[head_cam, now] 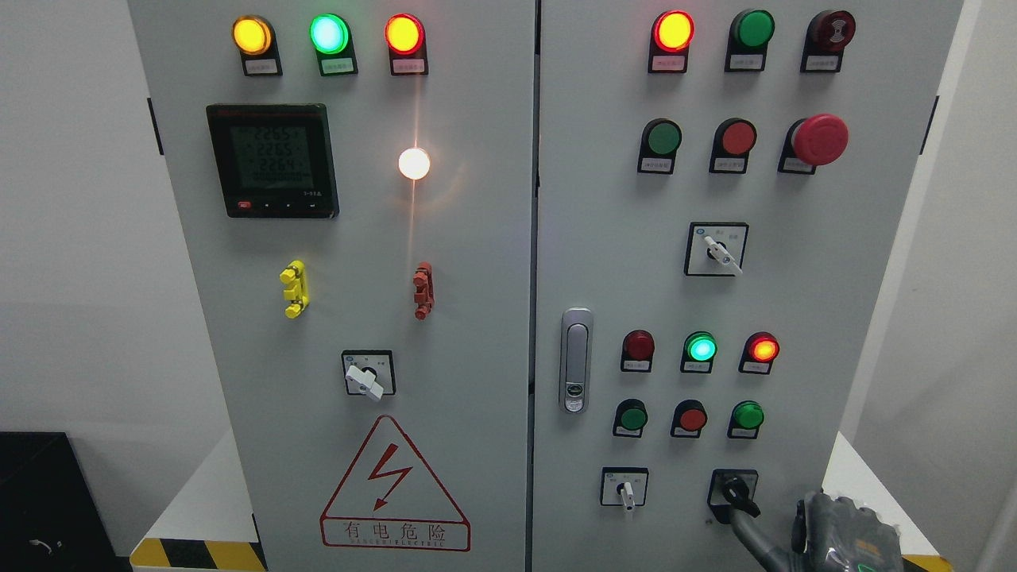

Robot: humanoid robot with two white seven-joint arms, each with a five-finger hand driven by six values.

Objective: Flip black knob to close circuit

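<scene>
Here your right robot hand (pixel 842 532) sits at four o'clock of the black knob (pixel 732 488), one finger (pixel 747 531) touching it, holding nothing, probably for flipping.

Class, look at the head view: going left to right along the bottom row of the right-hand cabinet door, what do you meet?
White selector switch → black knob → right hand, low at the picture's bottom edge.

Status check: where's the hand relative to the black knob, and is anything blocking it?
Right hand low right, one finger on the black knob. Knob's handle points down-right. Left hand out of view. Nothing blocking the knob.
</scene>
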